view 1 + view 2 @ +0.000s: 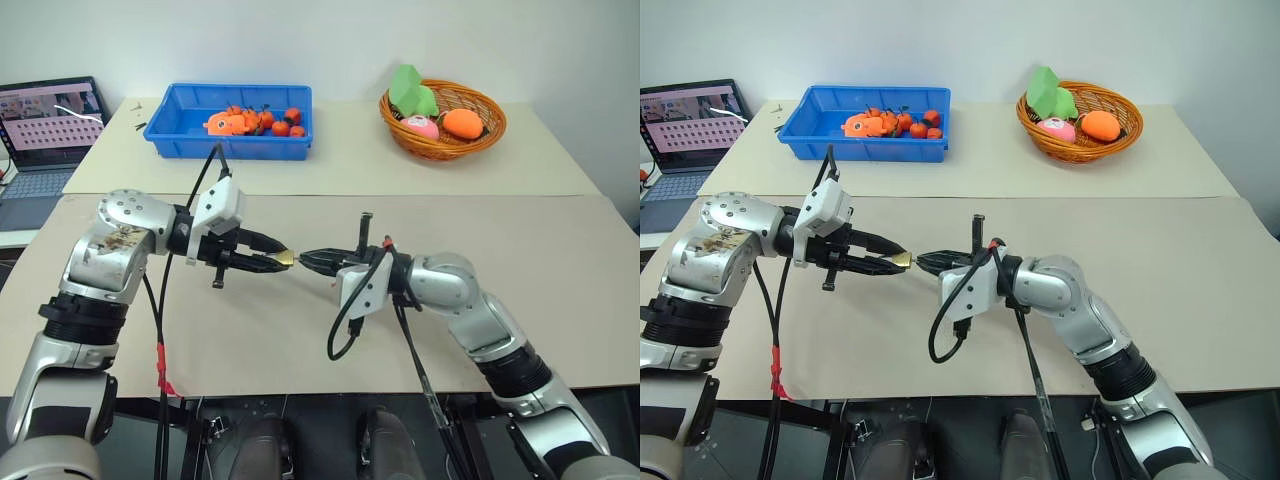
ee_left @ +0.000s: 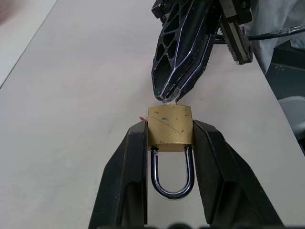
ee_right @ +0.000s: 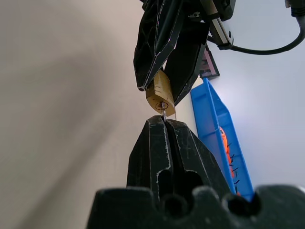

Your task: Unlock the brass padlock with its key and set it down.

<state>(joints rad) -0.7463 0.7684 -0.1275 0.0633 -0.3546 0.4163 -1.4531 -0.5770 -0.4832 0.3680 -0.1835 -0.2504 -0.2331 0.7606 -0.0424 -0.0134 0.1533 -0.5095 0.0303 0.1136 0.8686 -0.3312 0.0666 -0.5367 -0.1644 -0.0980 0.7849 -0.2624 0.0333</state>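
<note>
Held in mid-air above the beige table (image 1: 560, 290), well in front of the robot: brass padlock (image 2: 170, 128), clamped by its body between the two black fingers of the left claw (image 1: 270, 258), silver shackle (image 2: 172, 177) pointing back toward that wrist and, seen from the left wrist, seated in the body on both legs. Met nose to nose by the right claw (image 1: 312, 260), fingers pressed together on a thin sliver of metal, judged to be the key (image 3: 163, 112), its tip touching the keyhole face of the lock. Depth of the key in the lock impossible to tell. Judged as mid-task: lock lifted and steadied, key brought to the keyhole, but shackle apparently not yet sprung. Left to do, by that reading: turning the key, freeing the shackle, lowering the lock to the table and letting go. Farther back, well apart from the work: blue bin (image 1: 170, 135) of small orange toys, wicker basket (image 1: 485, 135) of toy fruit, and an open laptop (image 1: 45, 130) at the left edge.
</note>
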